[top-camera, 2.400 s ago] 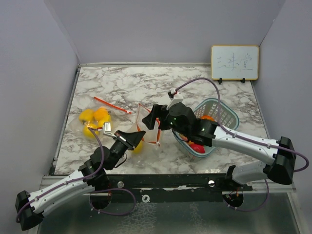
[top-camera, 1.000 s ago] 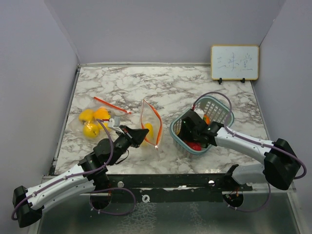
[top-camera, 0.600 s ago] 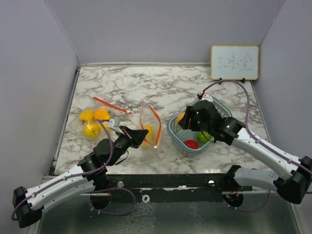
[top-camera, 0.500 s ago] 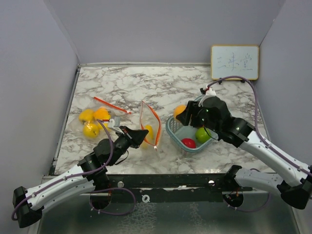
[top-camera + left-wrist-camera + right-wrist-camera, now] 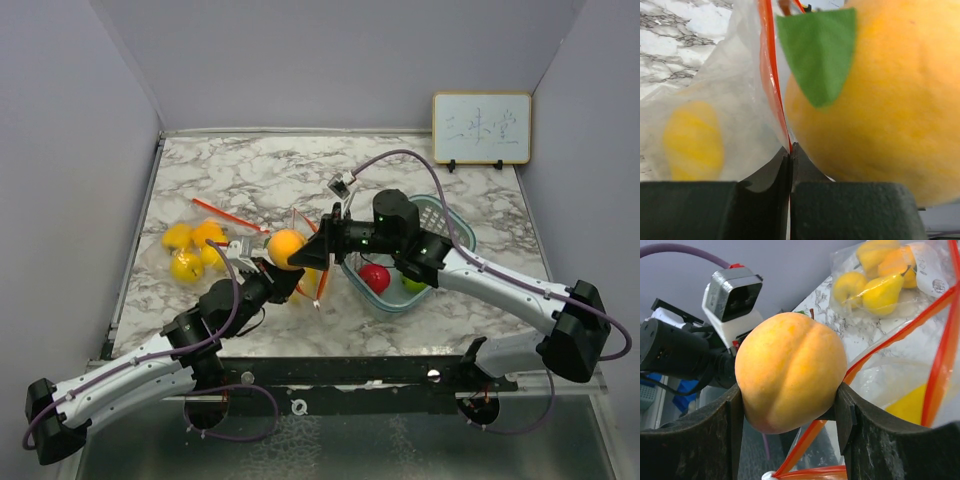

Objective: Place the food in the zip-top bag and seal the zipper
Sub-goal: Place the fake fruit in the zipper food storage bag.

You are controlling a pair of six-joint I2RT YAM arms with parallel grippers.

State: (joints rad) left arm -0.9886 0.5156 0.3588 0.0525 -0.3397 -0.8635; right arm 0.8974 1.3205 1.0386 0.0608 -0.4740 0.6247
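Observation:
My right gripper (image 5: 298, 249) is shut on an orange peach (image 5: 287, 247) and holds it over the mouth of the clear zip-top bag (image 5: 312, 268) with the orange zipper. In the right wrist view the peach (image 5: 790, 372) sits between my fingers (image 5: 850, 425) above the bag's rim (image 5: 900, 335). My left gripper (image 5: 283, 283) is shut on the bag's rim (image 5: 771, 85), holding it open; a yellow fruit (image 5: 692, 140) lies inside. The peach (image 5: 880, 100) with its green leaf fills the left wrist view.
A teal mesh basket (image 5: 445, 225) at the right holds a red fruit (image 5: 374, 277) and a green fruit (image 5: 415, 283). A second bag of yellow and orange fruits (image 5: 194, 250) lies at the left. A whiteboard (image 5: 481, 128) stands at the back right.
My right gripper lifted the peach from the basket and carried it left to the bag's mouth. My left gripper stayed shut on the bag's rim.

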